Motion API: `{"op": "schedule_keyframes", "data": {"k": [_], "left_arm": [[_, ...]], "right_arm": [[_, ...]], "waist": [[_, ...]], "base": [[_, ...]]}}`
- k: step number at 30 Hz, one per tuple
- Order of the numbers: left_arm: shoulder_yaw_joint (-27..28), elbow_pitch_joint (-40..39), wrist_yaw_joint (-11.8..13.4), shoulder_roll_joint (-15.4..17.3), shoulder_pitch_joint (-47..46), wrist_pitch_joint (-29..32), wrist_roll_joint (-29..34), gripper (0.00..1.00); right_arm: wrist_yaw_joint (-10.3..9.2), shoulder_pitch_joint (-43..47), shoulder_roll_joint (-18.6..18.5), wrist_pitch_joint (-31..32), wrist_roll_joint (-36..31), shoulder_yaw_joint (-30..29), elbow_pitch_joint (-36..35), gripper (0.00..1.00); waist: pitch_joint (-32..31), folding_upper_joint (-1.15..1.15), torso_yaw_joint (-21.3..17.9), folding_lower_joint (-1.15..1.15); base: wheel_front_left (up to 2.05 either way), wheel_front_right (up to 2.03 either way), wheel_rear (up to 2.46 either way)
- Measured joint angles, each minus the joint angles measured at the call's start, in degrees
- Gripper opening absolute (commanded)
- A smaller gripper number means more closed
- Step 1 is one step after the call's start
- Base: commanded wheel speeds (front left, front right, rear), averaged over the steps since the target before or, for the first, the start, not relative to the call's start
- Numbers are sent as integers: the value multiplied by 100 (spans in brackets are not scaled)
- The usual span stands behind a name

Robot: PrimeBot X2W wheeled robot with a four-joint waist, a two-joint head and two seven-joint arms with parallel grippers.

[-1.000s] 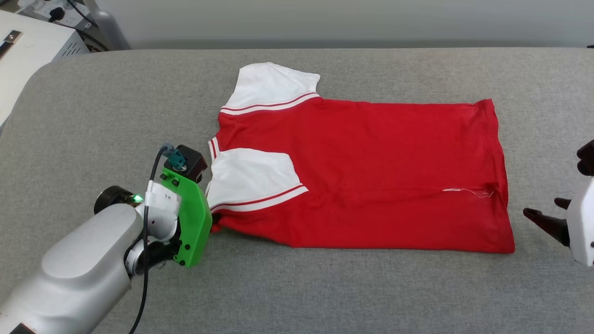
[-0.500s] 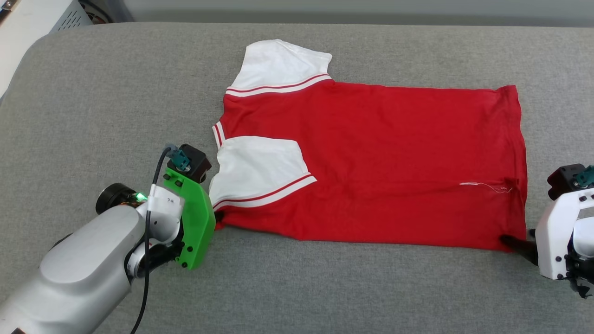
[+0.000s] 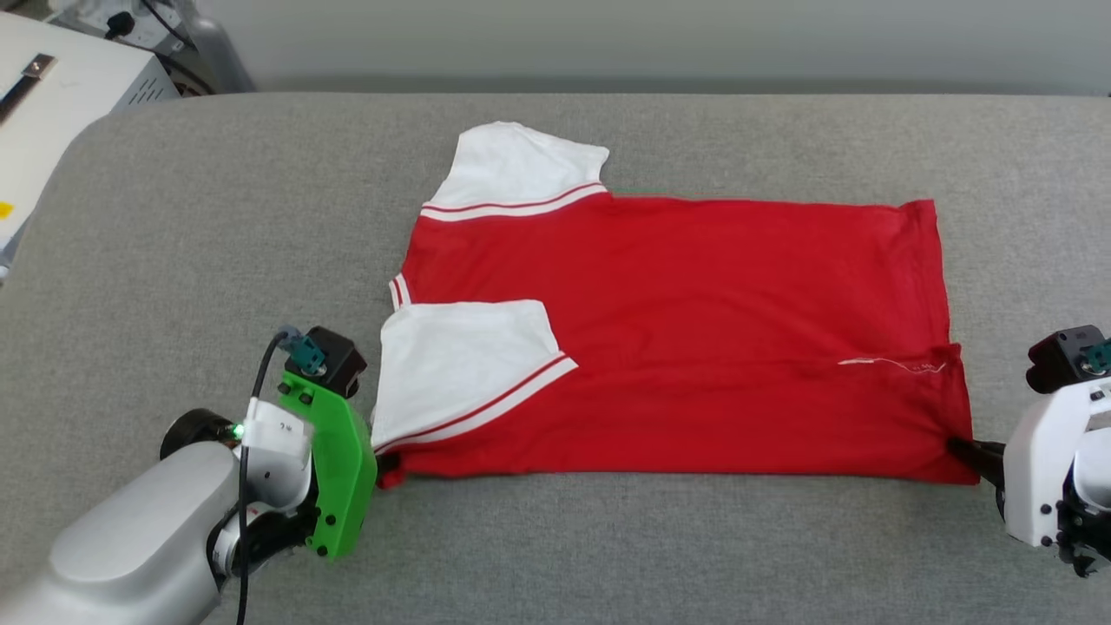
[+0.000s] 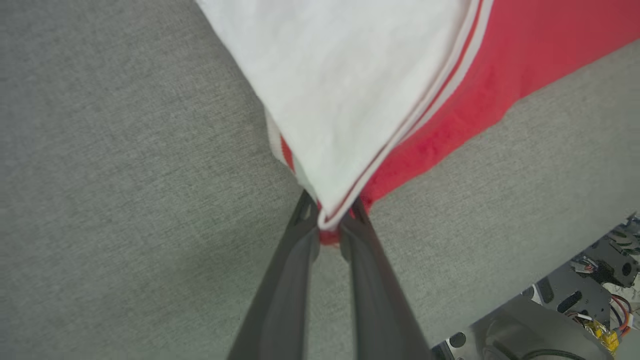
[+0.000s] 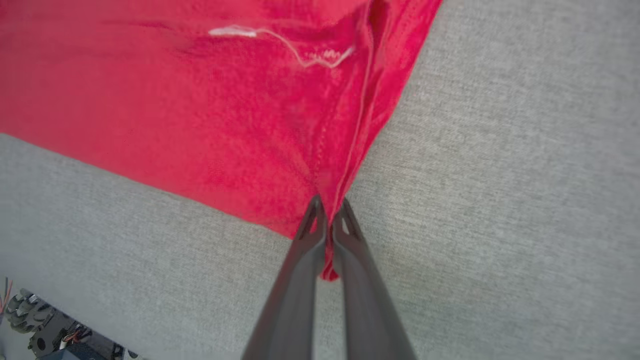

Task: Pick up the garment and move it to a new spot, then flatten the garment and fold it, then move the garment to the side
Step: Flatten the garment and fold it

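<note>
The garment (image 3: 694,330), a red T-shirt with white sleeves and striped trim, lies flat and sideways on the grey padded table (image 3: 555,547), collar end to the left, hem to the right. Its lettering is hidden. My left gripper (image 3: 388,469) is shut on the garment's near left corner, pinching white sleeve trim and red cloth (image 4: 327,227). My right gripper (image 3: 962,450) is shut on the near right hem corner, and red fabric (image 5: 327,235) sits pinched between its closed fingers (image 5: 300,280).
A white box with vents (image 3: 52,95) and cables stands off the table's far left corner. A pale wall runs behind the table. Bare grey padding surrounds the garment on all sides. Part of the robot's base (image 4: 565,310) shows below the table's near edge.
My right gripper came in from the right, reached the hem corner and shut on it. The left gripper kept its grip on the sleeve corner. The head camera tilted, shifting the whole picture.
</note>
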Motion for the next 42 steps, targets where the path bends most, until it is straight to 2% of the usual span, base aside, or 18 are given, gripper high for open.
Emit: {"op": "schedule_keyframes", "data": {"k": [5, 11, 17, 22, 23, 24, 25, 31, 35, 40, 41, 42], "left_arm": [[-13, -420, 77, 220, 297, 8, -78, 0], [-58, -980, 288, 431, 626, 8, -209, 0], [-159, -794, 383, 385, 714, 1, -207, 0], [-203, -371, 367, 192, 756, -64, -215, 0], [-185, -310, 354, 158, 758, -121, -220, 31], [-168, -270, 332, 140, 758, -193, -216, 100], [-153, -245, 325, 136, 759, -259, -213, 100], [146, -422, 328, 365, 717, -578, -205, 100], [479, -728, 494, 535, 459, -907, -70, 100], [922, -840, 814, 560, -176, -1478, 360, 100], [1094, -727, 881, 454, -531, -1709, 515, 100], [1146, -661, 896, 389, -723, -1795, 595, 100]], "right_arm": [[1, 465, -235, 29, 109, -243, -454, 0], [3, 1119, -364, 246, 133, -678, -891, 0], [3, 1211, -90, 474, -49, -810, -787, 0], [3, 1204, 153, 526, -183, -764, -449, 0], [3, 1197, 180, 498, -197, -776, -415, 6], [4, 1193, 193, 438, -210, -798, -409, 44], [4, 1189, 209, 370, -215, -822, -411, 100], [3, 1185, 229, -374, -382, -1161, -742, 100], [3, 1102, 403, -1210, -733, -1623, -1037, 100], [3, 841, 994, -2203, -1362, -2058, -1457, 100], [3, 730, 1422, -2736, -1625, -2293, -1669, 100], [3, 697, 1571, -2954, -1753, -2341, -1781, 100]], "waist": [[-253, 0, -35, 0], [-326, 0, -59, 0], [-144, 0, -69, 0], [-21, 0, -69, 0], [-17, 0, -60, 0], [-24, 0, -50, 0], [-37, 0, -44, 0], [-222, 0, -15, 0], [-299, 0, -29, 0], [-227, 0, -115, 0], [-125, 0, -172, 0], [-63, 0, -202, 0]], "base": [[0, 0, 0], [0, 0, 0], [0, 0, 0], [0, 0, 0], [0, 0, 0], [0, 0, 0], [0, 0, 0], [0, 0, 0], [0, 0, 0], [0, 0, 0], [0, 0, 0], [0, 0, 0]]}}
